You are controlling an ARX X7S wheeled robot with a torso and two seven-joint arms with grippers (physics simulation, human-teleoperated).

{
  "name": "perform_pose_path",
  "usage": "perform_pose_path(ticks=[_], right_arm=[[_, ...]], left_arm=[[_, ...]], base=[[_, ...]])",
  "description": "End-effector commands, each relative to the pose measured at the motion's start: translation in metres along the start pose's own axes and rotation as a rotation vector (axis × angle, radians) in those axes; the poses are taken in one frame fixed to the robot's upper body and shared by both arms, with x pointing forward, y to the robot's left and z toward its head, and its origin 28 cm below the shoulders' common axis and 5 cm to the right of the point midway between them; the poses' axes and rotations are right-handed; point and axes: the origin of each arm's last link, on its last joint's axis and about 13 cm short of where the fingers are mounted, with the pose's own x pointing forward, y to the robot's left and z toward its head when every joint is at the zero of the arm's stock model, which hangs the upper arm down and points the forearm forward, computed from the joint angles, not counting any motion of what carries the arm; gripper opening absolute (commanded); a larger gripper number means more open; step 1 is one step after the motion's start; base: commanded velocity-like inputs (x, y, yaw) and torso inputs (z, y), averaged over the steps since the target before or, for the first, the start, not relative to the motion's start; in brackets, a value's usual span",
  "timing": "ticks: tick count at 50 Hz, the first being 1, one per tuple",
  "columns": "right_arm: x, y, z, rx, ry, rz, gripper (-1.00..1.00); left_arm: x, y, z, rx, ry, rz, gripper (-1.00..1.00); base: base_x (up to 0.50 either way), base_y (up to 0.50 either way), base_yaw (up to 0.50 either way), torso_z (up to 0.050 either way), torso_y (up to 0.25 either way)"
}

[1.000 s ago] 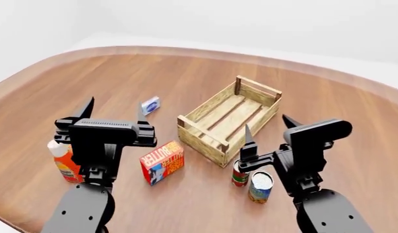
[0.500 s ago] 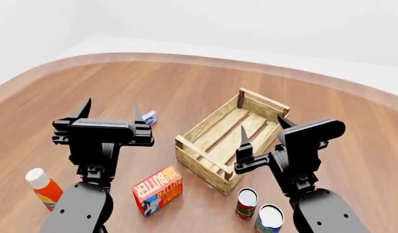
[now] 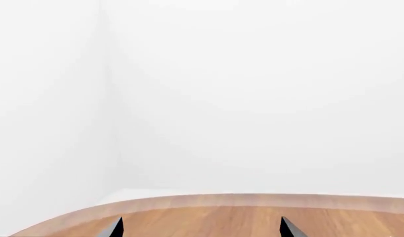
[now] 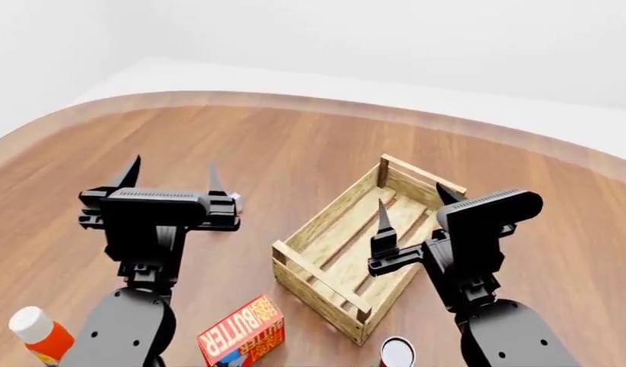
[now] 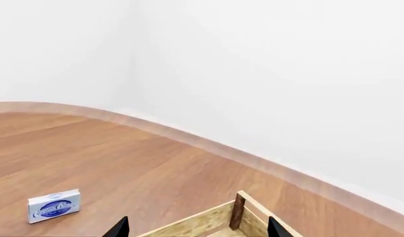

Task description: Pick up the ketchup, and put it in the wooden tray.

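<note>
Nothing is done yet: the ketchup stands on the desk near the robot's left side, well apart from the empty wooden tray, while the left gripper and right gripper hover with jaws spread and holding nothing.

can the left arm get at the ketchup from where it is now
Probably yes. The ketchup stands free at the table's near left edge, just beside the left arm, nothing around it. The open left gripper would have to pull back and drop.
</note>
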Motion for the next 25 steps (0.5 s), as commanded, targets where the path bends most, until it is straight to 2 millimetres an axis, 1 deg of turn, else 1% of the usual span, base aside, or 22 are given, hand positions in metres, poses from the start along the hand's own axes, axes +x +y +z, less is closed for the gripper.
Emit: perform_pose_path(ticks=[1,9,14,23,25], right_arm=[[-0.002,0.0,0.0,-0.003,-0.002,-0.005,1.0],[-0.01,0.0,0.001,-0.017,-0.001,-0.015,1.0],[-0.017,0.0,0.001,-0.024,0.001,-0.015,1.0],[-0.027,0.001,0.001,-0.042,-0.008,-0.006,1.0],[-0.029,0.002,0.0,-0.045,-0.011,-0.005,1.0]], left_arm=[[-0.004,0.003,0.001,-0.002,-0.001,0.008,1.0],[-0.013,0.012,0.007,0.012,-0.009,0.03,1.0],[-0.024,0.021,0.015,0.028,-0.023,0.061,1.0],[-0.059,0.053,0.021,0.074,-0.006,0.204,1.0],[-0.071,0.063,0.02,0.087,0.009,0.248,1.0]], base=[[0.0,0.0,0.0,0.0,0.0],[0.0,0.0,0.0,0.0,0.0],[0.0,0.0,0.0,0.0,0.0],[0.0,0.0,0.0,0.0,0.0],[0.0,0.0,0.0,0.0,0.0]])
